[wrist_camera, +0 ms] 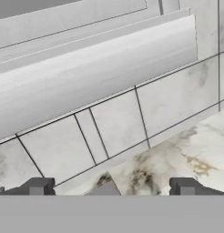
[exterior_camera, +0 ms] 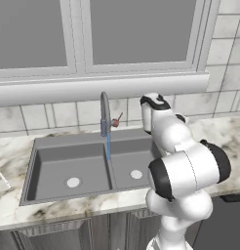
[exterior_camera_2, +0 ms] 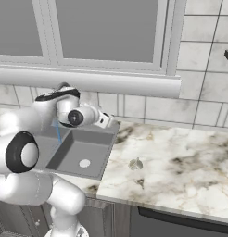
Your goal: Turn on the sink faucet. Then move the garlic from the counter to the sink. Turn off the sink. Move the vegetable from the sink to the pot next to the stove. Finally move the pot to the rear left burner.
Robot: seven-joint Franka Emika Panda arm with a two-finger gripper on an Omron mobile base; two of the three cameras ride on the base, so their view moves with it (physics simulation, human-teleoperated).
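— Below the gripper (wrist_camera: 112,186) and off to its right, on the counter (exterior_camera_2: 180,162), sits the garlic (exterior_camera_2: 136,164). See it?

— Yes, well apart from the hand, alone on the marble. And water runs from the faucet (exterior_camera: 105,114) into the sink (exterior_camera: 73,166), so that step looks done.

— What's the hand doing?

— Jaws spread wide, nothing between them, pointed at the tiled wall over the sink's back corner.

— How would the garlic handle?

— Light, I'd guess, firm but round with papery skin, so it could roll or slip. Best to come straight down and pinch across the widest part of the bulb, not the tip.
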